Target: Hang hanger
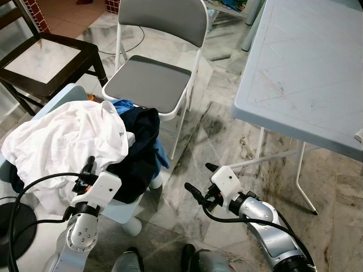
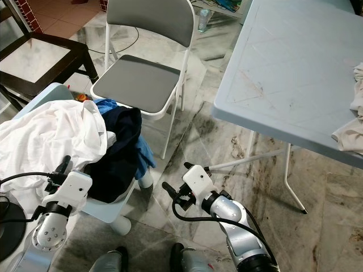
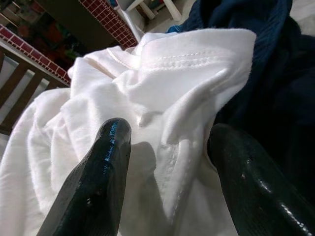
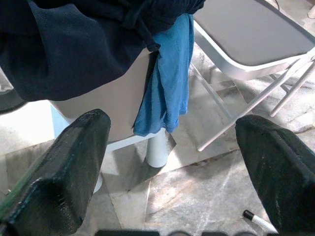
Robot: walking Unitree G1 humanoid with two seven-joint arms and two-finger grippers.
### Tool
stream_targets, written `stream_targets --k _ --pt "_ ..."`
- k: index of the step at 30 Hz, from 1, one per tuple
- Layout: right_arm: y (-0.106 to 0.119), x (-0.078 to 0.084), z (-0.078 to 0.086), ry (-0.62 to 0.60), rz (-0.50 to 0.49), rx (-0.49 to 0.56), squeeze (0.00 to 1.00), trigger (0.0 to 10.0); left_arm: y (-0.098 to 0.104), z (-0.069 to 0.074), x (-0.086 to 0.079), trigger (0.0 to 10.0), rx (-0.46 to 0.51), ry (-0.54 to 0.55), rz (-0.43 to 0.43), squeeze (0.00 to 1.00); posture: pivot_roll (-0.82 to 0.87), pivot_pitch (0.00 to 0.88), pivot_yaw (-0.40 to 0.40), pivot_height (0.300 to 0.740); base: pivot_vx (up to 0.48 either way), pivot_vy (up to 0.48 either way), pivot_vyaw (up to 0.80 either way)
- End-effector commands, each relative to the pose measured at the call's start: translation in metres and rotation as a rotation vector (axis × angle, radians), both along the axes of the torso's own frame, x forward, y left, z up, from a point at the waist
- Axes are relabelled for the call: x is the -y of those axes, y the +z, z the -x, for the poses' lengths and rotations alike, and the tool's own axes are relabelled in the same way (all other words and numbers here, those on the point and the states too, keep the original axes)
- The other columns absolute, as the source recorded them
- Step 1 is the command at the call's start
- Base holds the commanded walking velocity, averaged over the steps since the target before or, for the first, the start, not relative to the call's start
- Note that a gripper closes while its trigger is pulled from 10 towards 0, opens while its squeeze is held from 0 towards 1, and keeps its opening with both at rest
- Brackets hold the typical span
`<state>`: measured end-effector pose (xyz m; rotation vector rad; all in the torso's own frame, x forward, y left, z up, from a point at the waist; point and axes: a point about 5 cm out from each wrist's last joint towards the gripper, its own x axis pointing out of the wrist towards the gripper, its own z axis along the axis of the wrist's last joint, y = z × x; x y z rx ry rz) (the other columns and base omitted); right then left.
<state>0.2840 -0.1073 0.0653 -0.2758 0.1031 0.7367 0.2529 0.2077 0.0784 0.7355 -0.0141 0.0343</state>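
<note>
A heap of clothes lies on a low light-blue stand [image 1: 122, 211] in front of me: a white garment [image 1: 62, 139], a dark navy one [image 1: 139, 147] and a blue cloth [image 4: 167, 83] hanging over the stand's edge. My left gripper [image 1: 86, 173] is open at the near edge of the heap, and its fingers [image 3: 106, 162] straddle a fold of the white garment [image 3: 162, 98] without closing on it. My right gripper [image 1: 199, 178] is open and empty, low over the marble floor to the right of the stand, pointing toward the blue cloth.
A grey folding chair [image 1: 150, 82] stands just behind the heap. A light-blue folding table [image 1: 306, 73] is at the right, with cloth [image 2: 351, 107] on its right side. A dark wooden frame [image 1: 45, 56] is at the back left. A black-tipped table leg rests on the floor.
</note>
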Motion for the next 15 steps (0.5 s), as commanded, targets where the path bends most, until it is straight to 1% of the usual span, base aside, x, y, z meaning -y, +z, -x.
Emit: stream_targets --k 1,2,3,5,6,7,12,15 --pt "-0.005 0.002 0.002 -0.003 0.010 -0.012 0.00 10.0 -0.003 0.004 -0.008 10.0 -0.010 0.033 -0.014 0.00 0.21 0.265 -0.089 0.740 0.000 0.000 0.00" --pt "-0.005 0.001 0.002 -0.001 0.011 -0.012 0.00 10.0 -0.002 0.003 -0.009 10.0 -0.007 0.036 -0.014 0.00 0.21 0.265 -0.089 0.740 0.000 0.000 0.00" --pt "-0.005 0.000 0.002 0.002 0.012 -0.012 0.00 10.0 0.001 0.001 -0.009 7.8 -0.001 0.033 -0.011 0.00 0.21 0.266 -0.091 0.740 0.000 0.000 0.00" --pt "-0.005 -0.001 0.002 0.003 0.012 -0.012 0.00 10.0 0.002 -0.001 -0.009 7.8 0.002 0.030 -0.009 0.00 0.21 0.266 -0.090 0.740 0.000 0.000 0.00" --pt "-0.005 -0.001 0.002 0.005 0.012 -0.012 0.00 10.0 0.003 -0.003 -0.009 1.4 0.008 0.029 -0.004 0.00 0.21 0.267 -0.089 0.740 0.000 0.000 0.00" --pt "-0.005 -0.002 0.002 0.005 0.011 -0.012 0.00 10.0 0.004 -0.005 -0.009 0.0 0.009 0.027 -0.003 0.00 0.21 0.266 -0.089 0.740 0.000 0.000 0.00" --pt "-0.006 -0.002 0.003 0.000 0.008 -0.013 0.00 10.0 0.011 -0.017 -0.001 0.0 0.036 -0.015 -0.027 0.00 0.21 0.267 -0.083 0.740 0.000 0.000 0.00" --pt "-0.007 -0.002 0.003 -0.002 0.007 -0.014 0.00 10.0 0.012 -0.018 0.000 0.0 0.039 -0.019 -0.025 0.00 0.20 0.267 -0.080 0.740 0.000 0.000 0.00"
